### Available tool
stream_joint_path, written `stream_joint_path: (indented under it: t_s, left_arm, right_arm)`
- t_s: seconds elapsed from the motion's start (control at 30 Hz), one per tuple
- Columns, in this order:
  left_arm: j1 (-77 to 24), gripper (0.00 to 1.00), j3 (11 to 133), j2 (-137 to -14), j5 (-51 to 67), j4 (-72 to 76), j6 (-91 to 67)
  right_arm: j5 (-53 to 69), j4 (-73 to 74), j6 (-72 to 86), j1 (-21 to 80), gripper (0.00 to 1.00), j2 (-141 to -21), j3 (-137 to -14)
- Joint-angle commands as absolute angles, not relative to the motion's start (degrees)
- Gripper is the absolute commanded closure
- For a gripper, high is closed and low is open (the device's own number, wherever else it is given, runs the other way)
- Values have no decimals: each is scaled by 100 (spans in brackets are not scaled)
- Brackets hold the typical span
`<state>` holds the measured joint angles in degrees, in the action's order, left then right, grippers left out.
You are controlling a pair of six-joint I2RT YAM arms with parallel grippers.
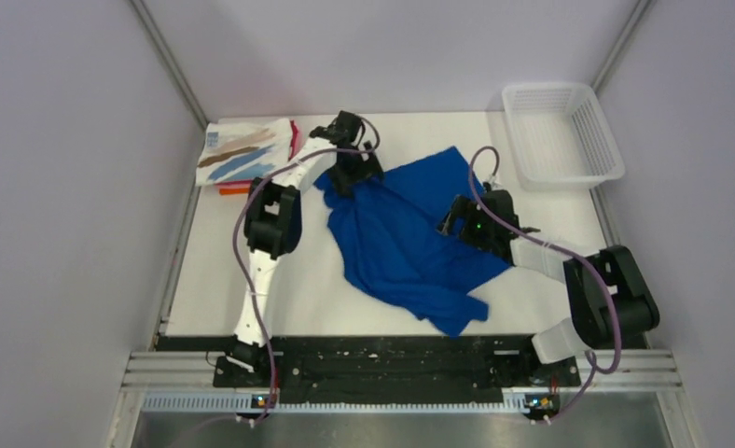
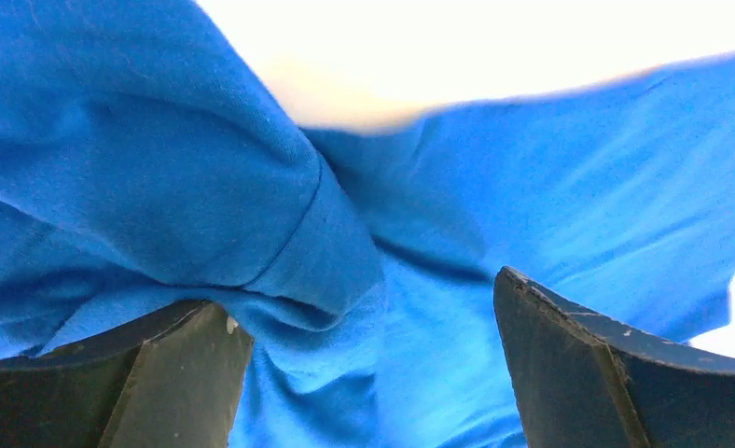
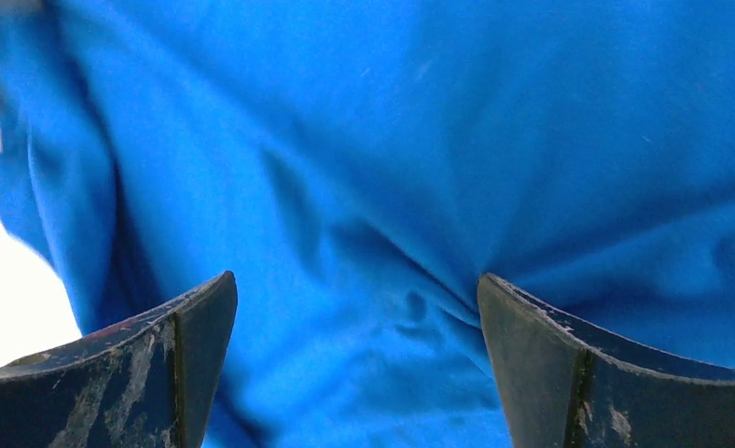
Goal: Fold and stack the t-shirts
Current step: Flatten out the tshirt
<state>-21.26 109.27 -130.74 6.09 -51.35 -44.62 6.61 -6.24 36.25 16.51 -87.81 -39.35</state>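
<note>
The royal blue t-shirt (image 1: 401, 238) lies crumpled and spread across the middle of the table; its print does not show. My left gripper (image 1: 350, 173) is over the shirt's far left corner. In the left wrist view it (image 2: 354, 289) is open, with a hemmed fold of blue cloth (image 2: 317, 233) between the spread fingers. My right gripper (image 1: 462, 219) is over the shirt's right side. In the right wrist view it (image 3: 356, 277) is open, with wrinkled blue cloth (image 3: 373, 187) between the fingers. A folded white shirt with brown and blue streaks (image 1: 247, 151) tops a stack at the back left, with red (image 1: 295, 138) and orange (image 1: 235, 189) edges showing.
A white plastic mesh basket (image 1: 560, 131) stands at the back right corner. Grey walls enclose the table on the left, back and right. The arm bases sit on a black rail (image 1: 392, 369) along the near edge.
</note>
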Motion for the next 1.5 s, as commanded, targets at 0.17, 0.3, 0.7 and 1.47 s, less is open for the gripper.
stream_joint_path:
  t_s: [0.17, 0.3, 0.7, 1.47]
  left_arm:
    - [-2056, 1, 13825, -15488, 2274, -1830, -5158]
    - [-2024, 1, 13869, -15103, 1762, -1868, -4856]
    - [-2411, 1, 11003, -11282, -617, -3753, -3463]
    - [-5727, 46, 4786, -8352, 536, -3158, -5385]
  right_arm:
    - [1458, -107, 3607, 3438, 1, -8837, -3770]
    - [603, 366, 3409, 3152, 1, -8806, -4209]
    - [-587, 939, 3274, 3091, 1, -7702, -4573]
    - [-1751, 1854, 3664, 2575, 1, -5229, -3390]
